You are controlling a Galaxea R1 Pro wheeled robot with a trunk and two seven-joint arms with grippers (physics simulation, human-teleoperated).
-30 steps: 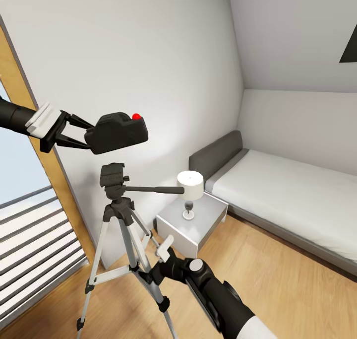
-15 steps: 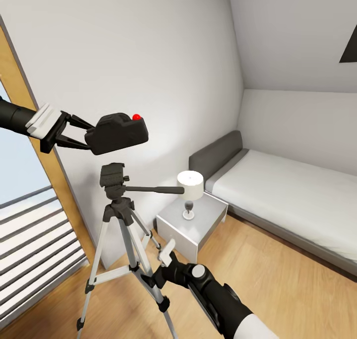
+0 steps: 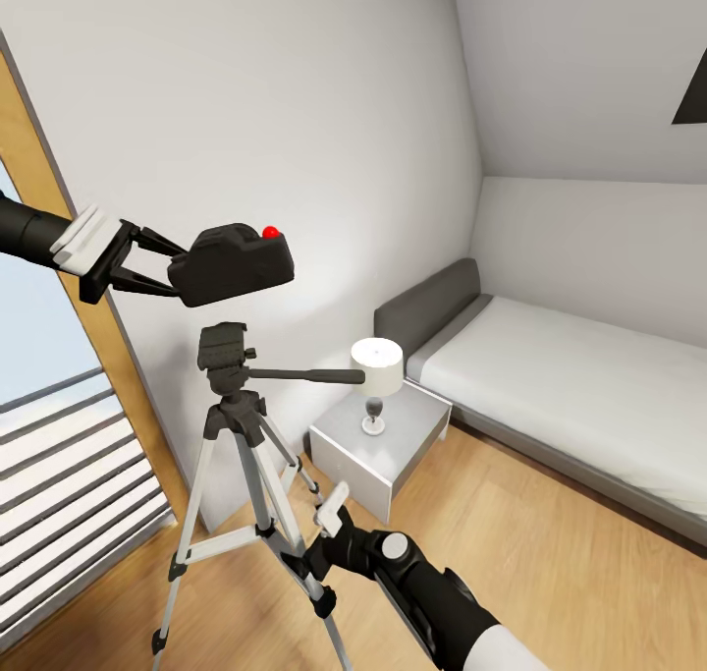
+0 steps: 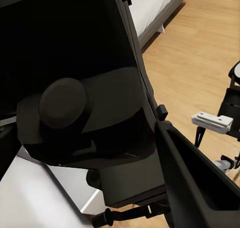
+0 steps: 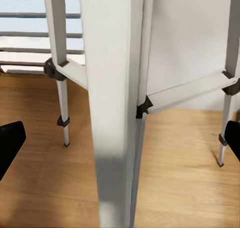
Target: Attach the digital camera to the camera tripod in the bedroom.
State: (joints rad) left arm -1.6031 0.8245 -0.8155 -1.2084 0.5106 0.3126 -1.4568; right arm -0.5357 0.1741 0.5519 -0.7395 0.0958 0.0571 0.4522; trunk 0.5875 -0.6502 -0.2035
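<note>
Evidently the left hand holds the digital camera in the air above the camera tripod so that its base can be brought down onto the black head; the fingers are clamped on the camera's end nearest the arm, and the body sticks out level toward the bed. A clear gap separates camera and tripod head, and the camera seems to sit slightly off to the bed side of the head, so I judge the mounting step is not yet done.

The right hand sits low at one silver leg, probably to steady the tripod while the camera comes down. In the right wrist view the leg stands between the two dark fingertips, which are apart and not touching it.

The camera is a small black box with a rounded hump and a round red button on top. The tripod stands on the wooden floor near the bedside table, its long pan handle pointing toward the lamp.
</note>
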